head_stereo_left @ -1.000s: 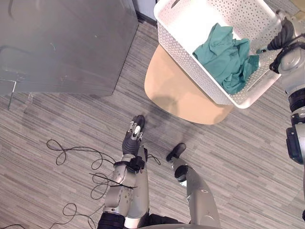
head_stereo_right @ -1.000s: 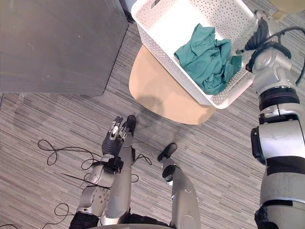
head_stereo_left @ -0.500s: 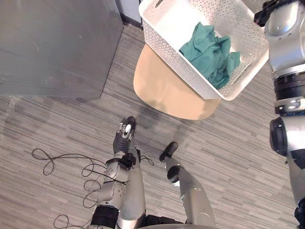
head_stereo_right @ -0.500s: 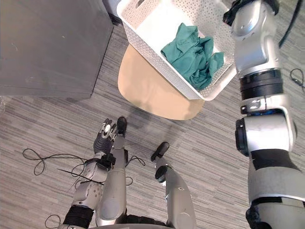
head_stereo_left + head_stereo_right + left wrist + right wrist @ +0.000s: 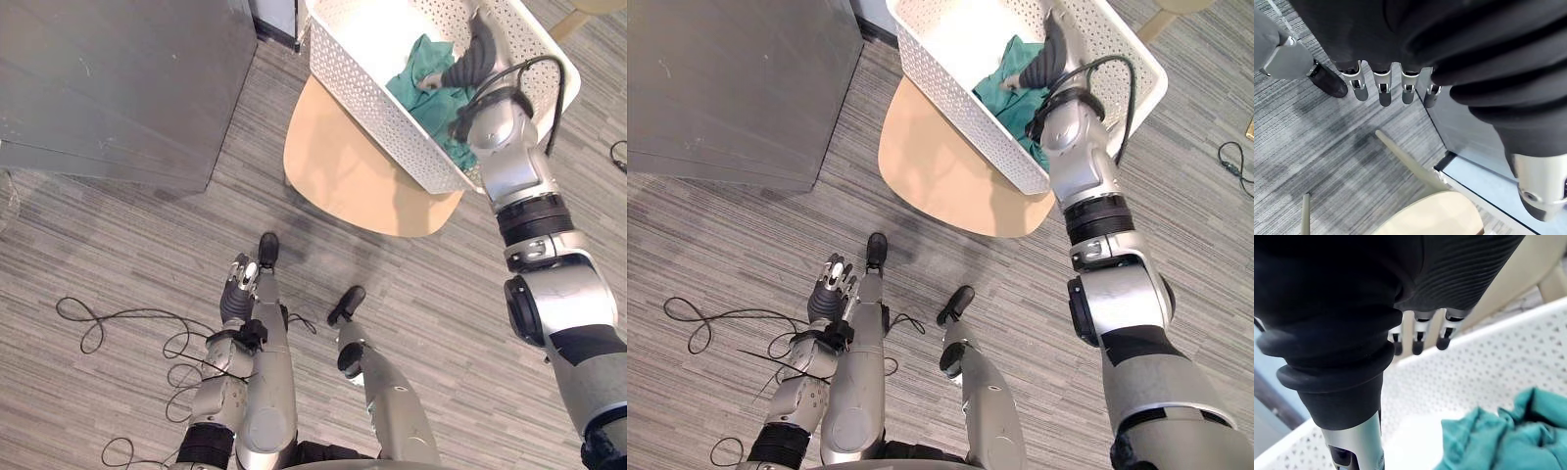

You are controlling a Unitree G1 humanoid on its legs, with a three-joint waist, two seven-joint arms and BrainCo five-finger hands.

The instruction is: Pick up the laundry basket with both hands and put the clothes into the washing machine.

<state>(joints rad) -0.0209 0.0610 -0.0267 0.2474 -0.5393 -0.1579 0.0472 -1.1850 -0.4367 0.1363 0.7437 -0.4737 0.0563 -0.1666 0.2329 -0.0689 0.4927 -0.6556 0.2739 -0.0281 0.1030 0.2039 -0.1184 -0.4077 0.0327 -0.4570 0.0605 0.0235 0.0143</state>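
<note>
grey striped floor (image 5: pixel 118 255) carries a round beige worktop (image 5: pixel 343 166); white perforated plastic laundry basket (image 5: pixel 372 93) rests on it beneath the right robot hand (image 5: pixel 474 54). crumpled teal clothes (image 5: pixel 416 83) lie inside, just under its fingers (image 5: pixel 1418 340), which are straight and hold nothing. left robot hand (image 5: pixel 238 286) hangs low, well apart, fingers (image 5: pixel 1384 94) loosely straight. assessment: basket not gripped; lifting it and loading the large grey metal washing machine (image 5: pixel 118 88) remain.
</note>
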